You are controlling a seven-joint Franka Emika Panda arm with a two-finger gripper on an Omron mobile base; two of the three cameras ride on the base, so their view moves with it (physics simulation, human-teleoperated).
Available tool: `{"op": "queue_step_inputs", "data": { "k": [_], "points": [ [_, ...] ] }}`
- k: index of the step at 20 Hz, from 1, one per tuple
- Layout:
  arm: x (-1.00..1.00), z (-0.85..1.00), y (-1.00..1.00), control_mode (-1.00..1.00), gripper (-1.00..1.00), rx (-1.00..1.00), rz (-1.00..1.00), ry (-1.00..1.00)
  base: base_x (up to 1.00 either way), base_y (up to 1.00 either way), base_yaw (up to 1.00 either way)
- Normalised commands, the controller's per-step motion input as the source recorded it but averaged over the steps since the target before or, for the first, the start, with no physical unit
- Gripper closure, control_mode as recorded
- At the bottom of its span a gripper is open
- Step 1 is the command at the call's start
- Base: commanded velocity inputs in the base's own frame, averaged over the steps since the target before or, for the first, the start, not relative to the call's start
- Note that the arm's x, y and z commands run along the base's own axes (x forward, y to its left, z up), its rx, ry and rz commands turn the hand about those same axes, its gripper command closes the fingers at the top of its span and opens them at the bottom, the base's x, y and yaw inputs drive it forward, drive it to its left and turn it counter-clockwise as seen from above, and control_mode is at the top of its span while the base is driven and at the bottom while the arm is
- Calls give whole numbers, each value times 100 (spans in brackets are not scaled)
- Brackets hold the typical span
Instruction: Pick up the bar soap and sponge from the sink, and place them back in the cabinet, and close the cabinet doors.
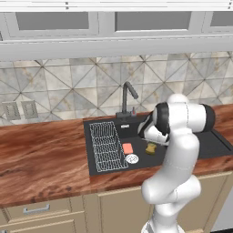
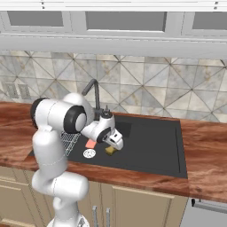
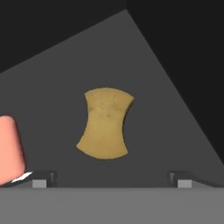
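My gripper is spread wide, jaws empty, hanging over the sink floor. Sponge lies flat on the dark matte basin bottom, straight ahead of my fingertips and centred between them, not touching either. It's mustard-yellow, faintly mottled, with pinched-in long sides and bowed short ends. Bar soap is salmon-pink, smooth, rounded at the corner, sitting just beside my left-hand fingertip at the hand view's edge, apart from the sponge.

From the left base view: bar soap and sponge lie side by side on the black rectangular basin, soap nearer the white wire rack, round white drain just in front of the soap. Dark angular faucet stands behind the basin. Countertop is glossy reddish wood grain; backsplash is grey-beige tile in a diamond pattern. My hand covers part of the sponge in the right base view.
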Motion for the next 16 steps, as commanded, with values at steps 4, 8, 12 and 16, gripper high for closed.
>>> {"op": "queue_step_inputs", "data": {
  "k": [4,8,12,16],
  "points": [
    [6,-20,0,-100,-100,0,0,1,0,0,0],
    [13,-19,0,-100,-100,0,0,0,0,0,0],
    [14,-17,0,-100,-100,0,0,0,0,0,0],
    [17,-15,0,-100,-100,0,0,0,0,0,0]
  ]
}}
